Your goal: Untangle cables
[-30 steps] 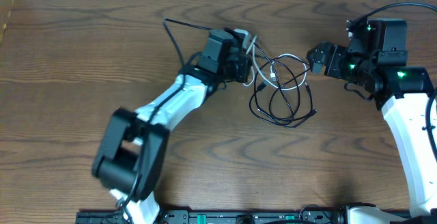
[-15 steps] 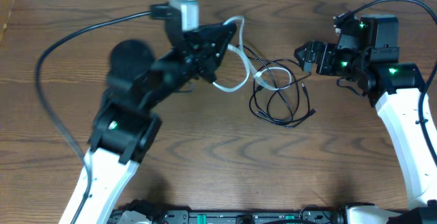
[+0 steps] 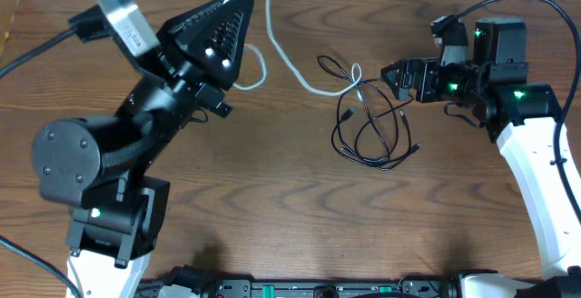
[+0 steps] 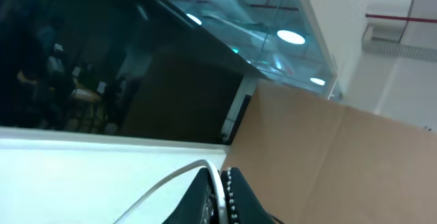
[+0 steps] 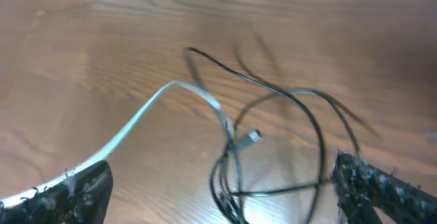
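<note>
My left gripper (image 3: 245, 0) is raised high over the back left of the table and is shut on the white cable (image 3: 300, 80). From there the cable drops and trails right into the tangle of black cables (image 3: 363, 107) lying at centre right. In the left wrist view the white cable (image 4: 217, 183) is pinched between the fingertips (image 4: 240, 200). My right gripper (image 3: 392, 80) stands open just right of the tangle, holding nothing. Through its wide gap the right wrist view shows the black cables (image 5: 300, 115), a small plug (image 5: 252, 136) and the white cable (image 5: 136, 125).
The wooden table (image 3: 272, 207) spreads below both arms. Thick black robot wiring (image 3: 27, 48) arcs off the left arm at far left. A white wall edge runs along the back.
My left arm has swung up and back to the left with the white cable, drawing it out of the tangle into a long strand. The right gripper has edged left toward the black cables.
</note>
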Robot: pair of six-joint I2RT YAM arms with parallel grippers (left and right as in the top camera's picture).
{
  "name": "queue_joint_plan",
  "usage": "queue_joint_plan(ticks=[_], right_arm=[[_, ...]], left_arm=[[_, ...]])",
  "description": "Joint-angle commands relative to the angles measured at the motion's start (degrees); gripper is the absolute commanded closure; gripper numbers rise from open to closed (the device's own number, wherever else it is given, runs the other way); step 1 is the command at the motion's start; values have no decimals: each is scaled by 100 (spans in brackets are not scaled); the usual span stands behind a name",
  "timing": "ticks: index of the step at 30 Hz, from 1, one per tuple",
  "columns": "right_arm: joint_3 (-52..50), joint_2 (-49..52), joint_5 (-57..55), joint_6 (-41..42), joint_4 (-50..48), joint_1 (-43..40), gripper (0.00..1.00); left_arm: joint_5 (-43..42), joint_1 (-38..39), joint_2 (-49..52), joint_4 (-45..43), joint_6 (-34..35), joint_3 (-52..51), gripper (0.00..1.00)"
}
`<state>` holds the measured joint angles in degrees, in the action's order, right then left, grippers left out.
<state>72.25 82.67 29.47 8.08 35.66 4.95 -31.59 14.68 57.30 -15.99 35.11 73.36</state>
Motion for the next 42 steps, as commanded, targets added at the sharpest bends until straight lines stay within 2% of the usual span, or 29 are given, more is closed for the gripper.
queue_joint_plan(ticks=[1,6,14,21,29,33,39,42], right_arm=[[-11,22,629,-415,-76,63,1],[-11,22,621,-455,-76,79,1],[-11,22,428,-457,-168,79,1],[-11,22,302,-522,-181,76,1],[-11,22,302,-546,-162,76,1],[-11,22,378,-568,-232,79,1],[-11,22,1899,-765,-964,127,2],[-11,22,2223,-686,-1309,299,2]], left_arm=[[-81,-236,22,39,203,105,93],[-101,-896,-98,-4,619,310,92],[-264,-1513,-315,7,588,671,93],[-442,-1869,-234,553,435,671,93],[-310,-3088,-133,813,337,673,93],[-938,-3235,-37,1366,330,671,93],[-2785,-3204,404,1788,490,671,93],[-3322,-3091,645,1849,632,671,93]])
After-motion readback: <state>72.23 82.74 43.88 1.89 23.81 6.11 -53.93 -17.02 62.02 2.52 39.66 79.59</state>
